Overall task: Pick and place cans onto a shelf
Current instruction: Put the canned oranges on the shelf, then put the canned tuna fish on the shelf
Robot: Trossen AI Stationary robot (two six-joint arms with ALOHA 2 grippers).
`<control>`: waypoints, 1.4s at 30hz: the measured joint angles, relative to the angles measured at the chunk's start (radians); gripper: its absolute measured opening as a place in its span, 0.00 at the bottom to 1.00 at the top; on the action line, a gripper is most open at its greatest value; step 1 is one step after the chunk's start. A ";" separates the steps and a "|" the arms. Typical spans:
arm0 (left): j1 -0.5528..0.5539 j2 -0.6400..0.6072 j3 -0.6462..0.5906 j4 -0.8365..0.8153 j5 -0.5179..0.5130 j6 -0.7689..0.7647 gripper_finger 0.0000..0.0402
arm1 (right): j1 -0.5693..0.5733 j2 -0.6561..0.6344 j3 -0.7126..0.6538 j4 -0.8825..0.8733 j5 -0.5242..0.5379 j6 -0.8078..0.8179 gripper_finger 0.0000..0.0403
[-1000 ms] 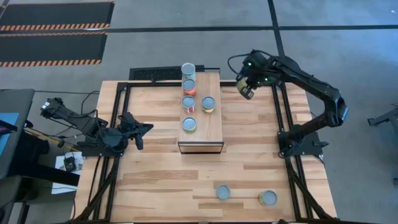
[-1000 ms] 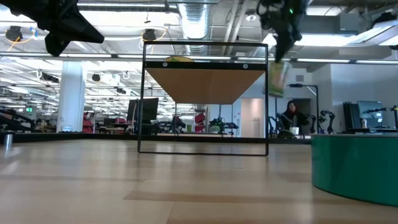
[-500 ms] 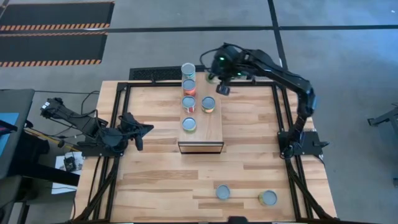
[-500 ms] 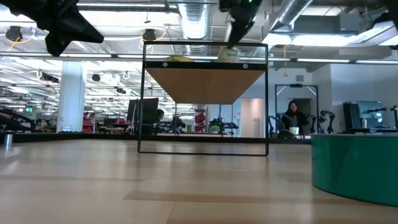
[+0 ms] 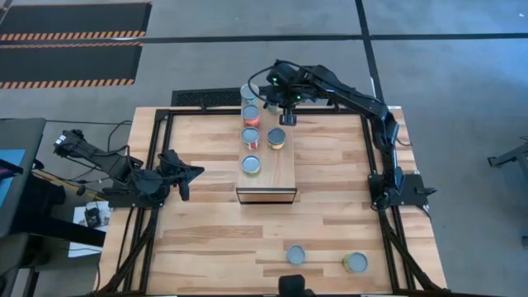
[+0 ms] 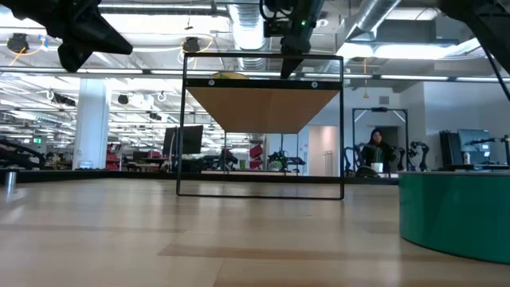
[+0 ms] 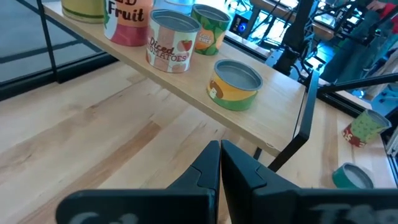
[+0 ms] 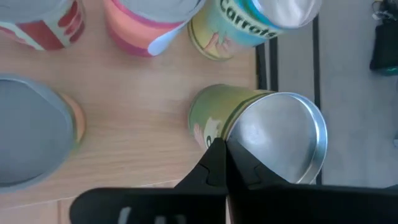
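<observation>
The shelf (image 5: 280,169) stands mid-table with several cans upright on its plank top, among them a carrots can (image 5: 249,91), a pink can (image 5: 250,114) and a yellow one (image 5: 276,138). My right gripper (image 5: 285,111) hangs over the shelf's far right part; its fingers look shut at a green-labelled can (image 8: 214,121) with a silver top (image 8: 280,146). In the high view the gripper hides that can. My left gripper (image 5: 188,173) waits shut and empty left of the shelf. My right gripper comes from above, and its fingertips (image 8: 214,163) meet the green can at the upper rim (image 8: 239,127), where label and silver top join. The fingers hide the exact place of the pinch. The can looks tilted over the plank (image 8: 137,124); whether its base rests there I cannot tell.
Two more cans stand on the table near its front edge, one teal (image 5: 295,254) and one yellow-green (image 5: 355,262). Black frame rails run along the table's left and right sides (image 5: 375,148). Bare plank shows on the shelf's near right part.
My right gripper has swung toward the table's left edge, from beyond the shelf's right side to above its far right part, carrying the green can along beneath it.
</observation>
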 joint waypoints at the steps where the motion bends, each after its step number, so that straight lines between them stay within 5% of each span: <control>1: 0.000 0.000 0.000 0.002 0.000 0.000 0.00 | -0.003 0.002 -0.001 -0.005 0.000 -0.001 0.02; 22: 0.000 0.000 0.000 0.003 0.000 0.008 0.00 | -0.012 0.000 -0.001 0.017 -0.002 -0.018 0.12; 42: 0.000 0.000 0.000 0.002 0.000 0.014 0.00 | 0.016 -0.047 0.004 0.073 -0.033 0.000 0.06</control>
